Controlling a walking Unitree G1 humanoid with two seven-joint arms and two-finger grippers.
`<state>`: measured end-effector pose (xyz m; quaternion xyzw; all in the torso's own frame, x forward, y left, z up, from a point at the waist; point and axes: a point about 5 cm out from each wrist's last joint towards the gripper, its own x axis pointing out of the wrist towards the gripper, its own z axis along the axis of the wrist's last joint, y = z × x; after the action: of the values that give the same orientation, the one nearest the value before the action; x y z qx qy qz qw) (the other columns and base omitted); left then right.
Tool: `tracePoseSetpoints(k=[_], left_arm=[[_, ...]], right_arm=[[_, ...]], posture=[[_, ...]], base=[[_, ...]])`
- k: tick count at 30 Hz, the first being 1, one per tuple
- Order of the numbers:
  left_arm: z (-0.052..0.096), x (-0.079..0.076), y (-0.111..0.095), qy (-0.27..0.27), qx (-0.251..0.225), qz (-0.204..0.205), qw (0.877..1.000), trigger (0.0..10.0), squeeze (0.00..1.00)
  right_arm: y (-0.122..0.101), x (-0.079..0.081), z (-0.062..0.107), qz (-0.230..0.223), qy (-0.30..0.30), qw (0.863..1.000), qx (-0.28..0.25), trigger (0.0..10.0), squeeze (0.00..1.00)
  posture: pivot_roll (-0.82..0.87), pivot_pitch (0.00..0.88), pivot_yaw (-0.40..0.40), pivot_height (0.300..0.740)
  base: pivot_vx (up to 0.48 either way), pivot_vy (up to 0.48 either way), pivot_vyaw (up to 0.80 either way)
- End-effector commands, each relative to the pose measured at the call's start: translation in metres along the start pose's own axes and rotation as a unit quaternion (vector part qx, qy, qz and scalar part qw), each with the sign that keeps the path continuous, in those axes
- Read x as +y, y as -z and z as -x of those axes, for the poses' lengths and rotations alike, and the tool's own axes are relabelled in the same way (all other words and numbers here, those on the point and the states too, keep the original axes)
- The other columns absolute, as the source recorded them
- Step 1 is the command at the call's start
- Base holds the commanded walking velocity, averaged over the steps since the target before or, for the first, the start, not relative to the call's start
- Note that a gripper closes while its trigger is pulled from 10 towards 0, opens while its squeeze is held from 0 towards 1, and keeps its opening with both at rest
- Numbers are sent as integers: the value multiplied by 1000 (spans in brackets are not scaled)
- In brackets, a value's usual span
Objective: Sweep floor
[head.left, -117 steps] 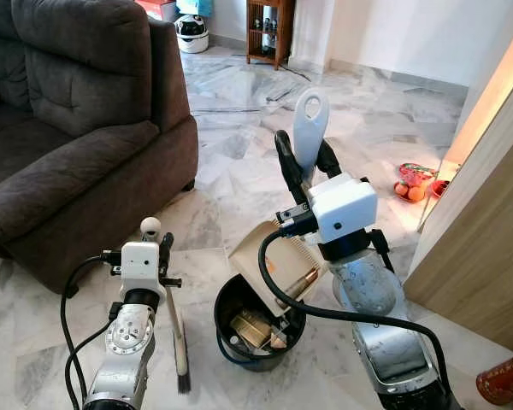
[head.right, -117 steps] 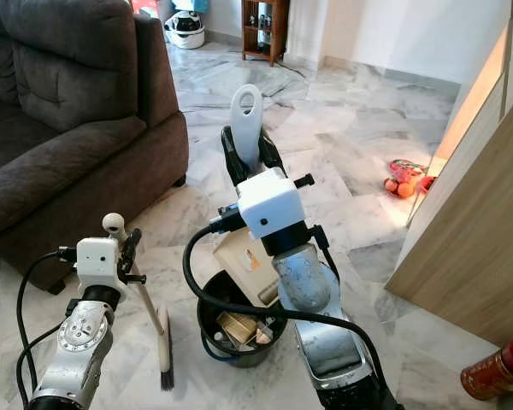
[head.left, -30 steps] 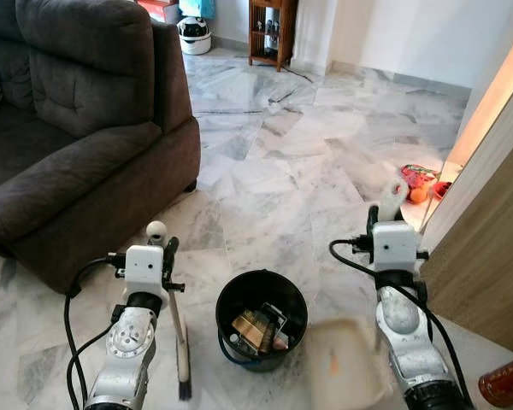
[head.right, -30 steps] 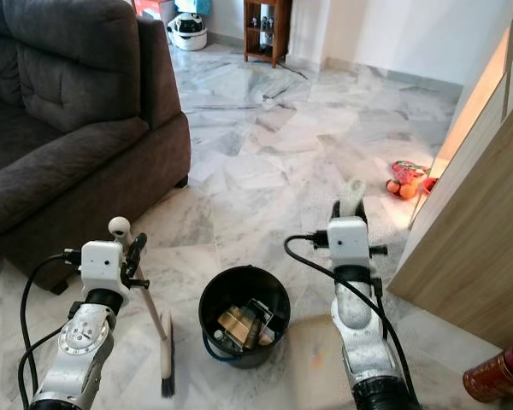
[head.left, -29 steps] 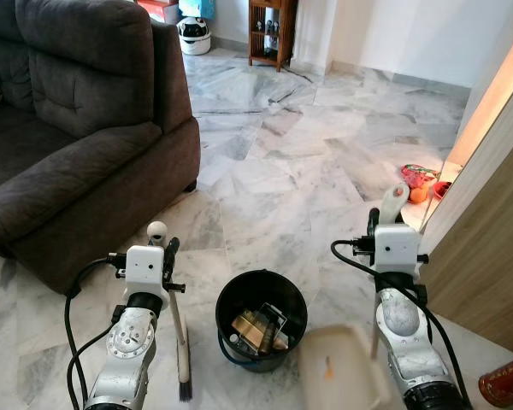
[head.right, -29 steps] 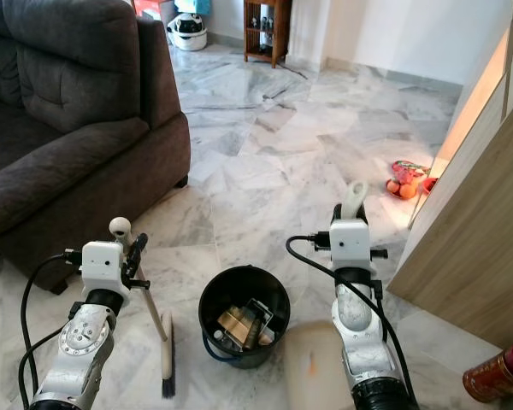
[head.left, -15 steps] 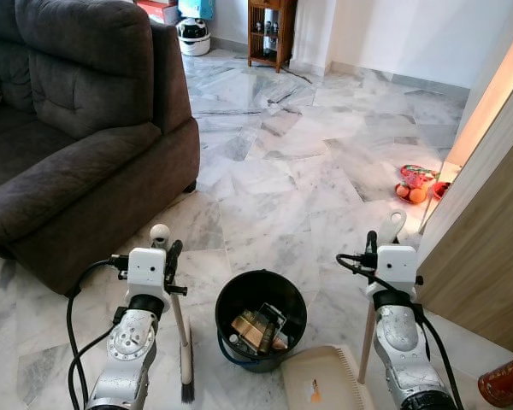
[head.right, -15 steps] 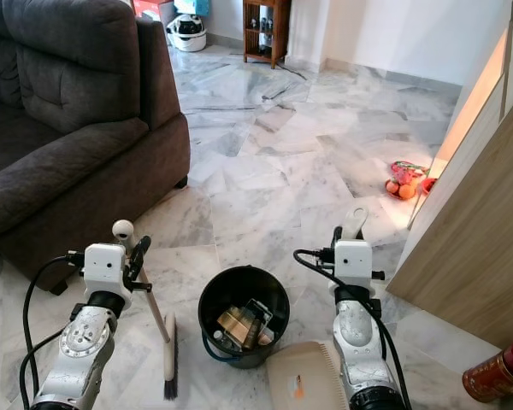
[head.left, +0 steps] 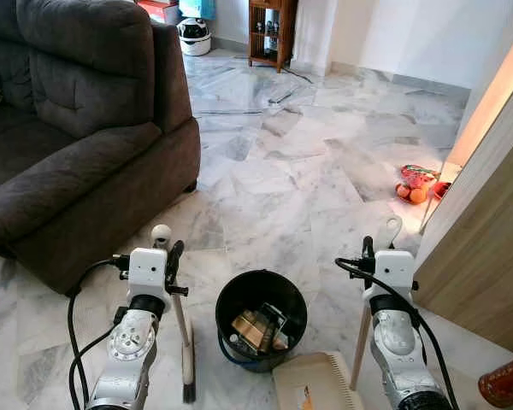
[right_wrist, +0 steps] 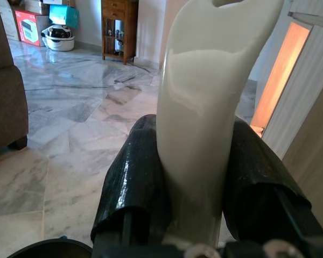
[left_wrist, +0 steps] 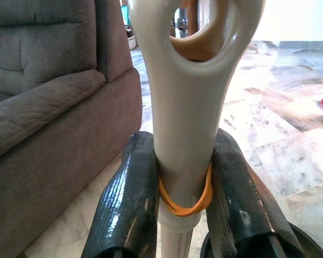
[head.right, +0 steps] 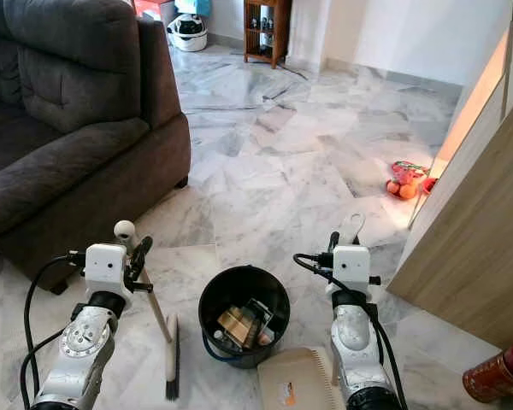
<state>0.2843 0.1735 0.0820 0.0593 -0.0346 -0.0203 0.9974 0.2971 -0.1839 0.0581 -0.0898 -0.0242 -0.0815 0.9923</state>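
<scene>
So right now the left gripper (left_wrist: 183, 183) is clamped on the brush (head.left: 186, 359) handle, fingers squeezing it from both sides with an orange rubber band around the handle right at the grip. The brush hangs head-down, bristles at or just above the marble floor (head.left: 274, 179), just beside the black bin (head.left: 262, 317) on the robot's left. The right gripper (right_wrist: 196, 177) is clenched on the dustpan (head.left: 316, 383) handle the same way, and the pan sits flat on the floor on the bin's right side, close to its base, with nothing obvious in it except a small orange mark or label. The bin has a bunch of scraps in it, so I'd guess this is the reset between dumps: pan down, ready for another load. Next move probably means finding whatever's left on the floor, bringing the brush round to it and pushing it toward the pan's lip without knocking the bin. Sofa (head.left: 77, 128) is well off to the left
</scene>
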Motion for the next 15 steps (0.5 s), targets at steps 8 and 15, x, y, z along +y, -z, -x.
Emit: tracePoseSetpoints(k=[8, 15], left_arm=[[-1, 0, -6, 1, -13, 1, 1000, 10000, 0], [-1, 0, -6, 2, -12, 1, 1000, 10000, 0]], right_arm=[[-8, 6, -5, -16, -10, 1000, -23, 10000, 0], [-8, 7, -5, -19, -13, 999, -24, 10000, 0]], posture=[[141, 44, 28, 740], [141, 41, 29, 740]], base=[[0, 0, 0], [0, 0, 0]])
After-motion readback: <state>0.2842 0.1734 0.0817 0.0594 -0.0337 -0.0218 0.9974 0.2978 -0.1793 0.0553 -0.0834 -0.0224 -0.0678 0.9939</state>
